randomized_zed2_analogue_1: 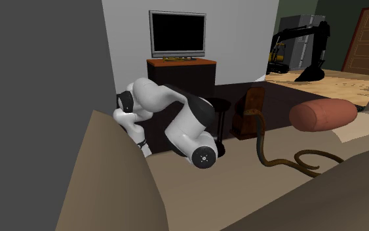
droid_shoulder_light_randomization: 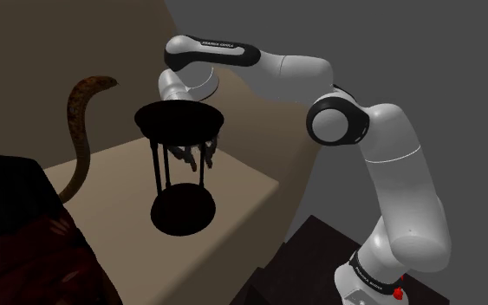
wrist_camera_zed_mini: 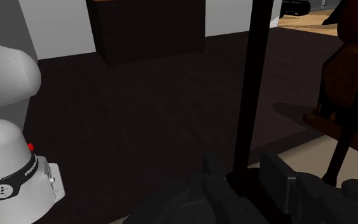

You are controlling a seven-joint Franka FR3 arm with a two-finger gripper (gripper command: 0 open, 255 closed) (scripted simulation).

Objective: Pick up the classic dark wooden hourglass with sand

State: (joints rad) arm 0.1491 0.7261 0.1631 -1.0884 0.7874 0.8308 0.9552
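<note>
The end effector [wrist_camera_zed_mini: 245, 175] is standing open, its two fingers [wrist_camera_zed_mini: 214, 167] spread to either side of one thin post [wrist_camera_zed_mini: 252, 95] of the hourglass [droid_shoulder_light_randomization: 179, 118], and neither finger is plainly pressing on it. The hourglass (all dark, almost black here) is standing upright on the beige couch [droid_shoulder_light_randomization: 242, 186], with its round base down and its round top level. In the shoulder view the white arm [droid_shoulder_light_randomization: 354, 121] is reaching from the stand [droid_shoulder_light_randomization: 320, 260] up and to the left, bending down behind the hourglass.

Near the hourglass, at the shoulder view's left, a brown snake-like thing [droid_shoulder_light_randomization: 79, 121] is curving up from the couch. A brown wooden piece [wrist_camera_zed_mini: 349, 83] is showing just past the post in the wrist view. Farther along the couch a reddish-brown cushion [randomized_zed2_analogue_1: 322, 113] is lying on its side. Beyond it, a dark cabinet [randomized_zed2_analogue_1: 179, 75] is carrying a television [randomized_zed2_analogue_1: 177, 33] against the wall, and a toy excavator [randomized_zed2_analogue_1: 301, 46] is sitting farthest back.
</note>
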